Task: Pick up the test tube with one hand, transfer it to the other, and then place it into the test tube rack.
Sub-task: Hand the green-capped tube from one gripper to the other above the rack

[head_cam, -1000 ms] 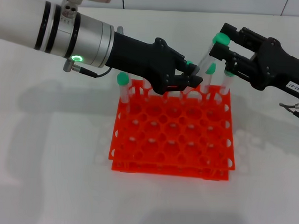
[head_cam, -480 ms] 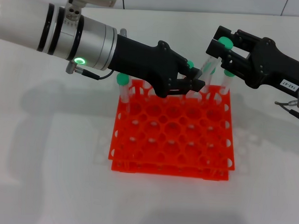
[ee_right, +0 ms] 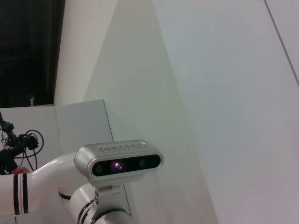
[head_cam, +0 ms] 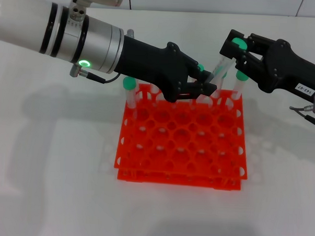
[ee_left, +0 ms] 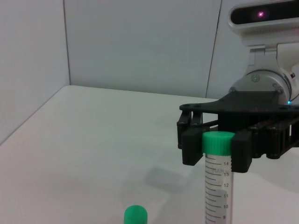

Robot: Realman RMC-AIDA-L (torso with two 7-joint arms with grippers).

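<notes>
2 end effectors meet above test tube rack (head_cam: 182, 140), left end effector (head_cam: 205, 87) seemingly pinching test tube (head_cam: 221, 68), right end effector (head_cam: 232, 49) clamping its cap

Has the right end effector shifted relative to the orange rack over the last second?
No. The right end effector stayed almost still relative to the rack, closing on the test tube's cap.

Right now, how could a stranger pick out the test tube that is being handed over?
Find the orange-red test tube rack and look above its far edge. The test tube hangs tilted there, its green cap between the right gripper fingers. The other tubes stand in rack holes.
</notes>
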